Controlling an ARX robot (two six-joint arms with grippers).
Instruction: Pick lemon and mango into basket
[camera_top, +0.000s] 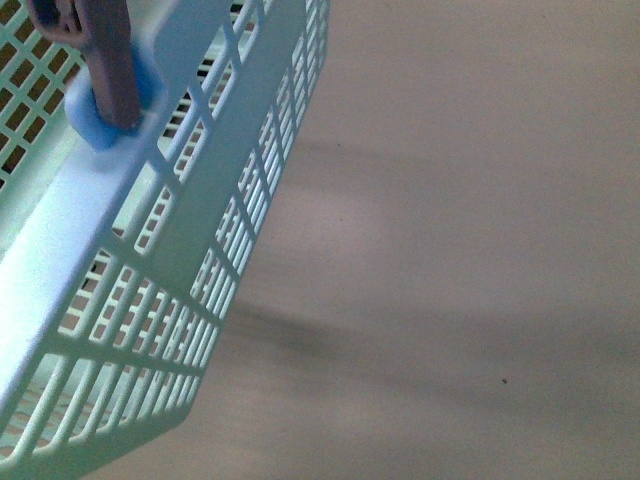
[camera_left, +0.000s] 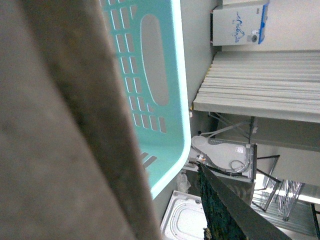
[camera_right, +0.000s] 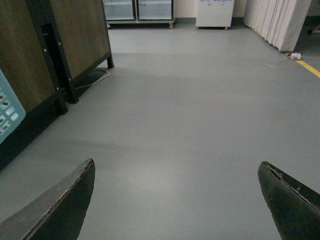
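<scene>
Right of the basket (camera_top: 70, 230) in the front view, a bare, pale brown-grey surface (camera_top: 460, 250) fills most of the frame, crossed by soft, blurred shadows. The basket itself, light teal with slotted lattice walls, takes the left side of that view, seen close and at a slant. Against the basket in the left wrist view, a broad, blurred brown-grey mass (camera_left: 50, 125) hides part of the basket's wall; what it is cannot be told. Beyond the basket's rim, well apart from it, stand a white cabinet (camera_left: 240, 22) and a stack of pale folded panels (camera_left: 260, 80). Next to the basket's corner in the right wrist view stands a brown wooden panel (camera_right: 25, 55) in a black frame (camera_right: 55, 65), on a grey floor (camera_right: 190, 100). The right gripper (camera_right: 175, 200) hangs over that floor, away from the basket, its two dark fingers (camera_right: 55, 210) spread wide with nothing between them. Only one of the left gripper's fingers can be picked out, so whether it is spread or closed cannot be told. On the basket's rim a brown handle (camera_top: 105, 55) sits in a blue hinge (camera_top: 100, 115). An oval grip hole (camera_left: 154, 60) pierces the basket's wall. A tiny dark speck (camera_top: 503, 380) marks the surface, well clear of the basket.
</scene>
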